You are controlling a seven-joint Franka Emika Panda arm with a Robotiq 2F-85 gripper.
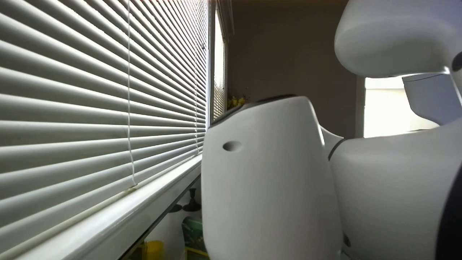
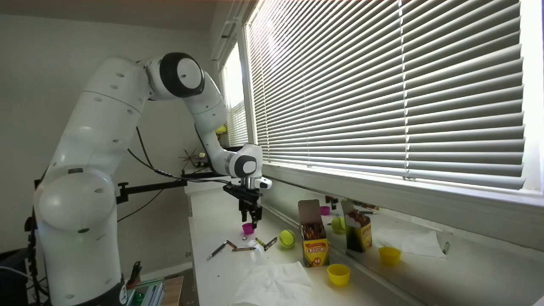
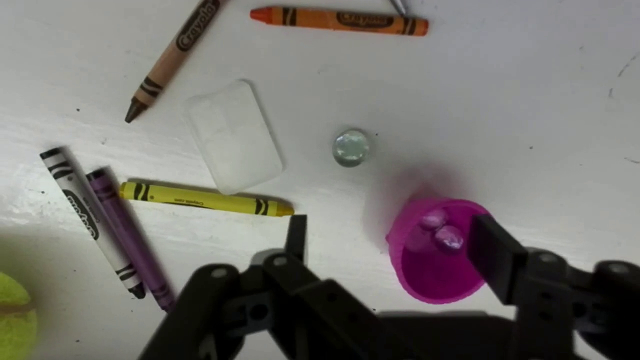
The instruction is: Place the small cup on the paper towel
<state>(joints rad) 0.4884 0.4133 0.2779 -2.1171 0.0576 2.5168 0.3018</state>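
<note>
The small cup (image 3: 427,267) is bright magenta-pink, upright on the white counter, with shiny bead-like pieces inside. It also shows in an exterior view (image 2: 247,230). My gripper (image 3: 393,239) is open above the cup, its fingers wide apart. In the wrist view the right finger overlaps the cup's right rim, and the left finger is well apart from the cup. Whether the right finger touches the cup I cannot tell. The gripper (image 2: 250,221) points down in an exterior view. The white paper towel (image 2: 274,282) lies crumpled nearer that camera.
A tennis ball (image 2: 287,239), a crayon box (image 2: 315,250) and a yellow cup (image 2: 338,275) stand along the reflective back wall. Loose crayons (image 3: 205,199), a clear plastic piece (image 3: 235,137) and a glass bead (image 3: 351,147) lie near the small cup. The window ledge (image 2: 340,182) overhangs.
</note>
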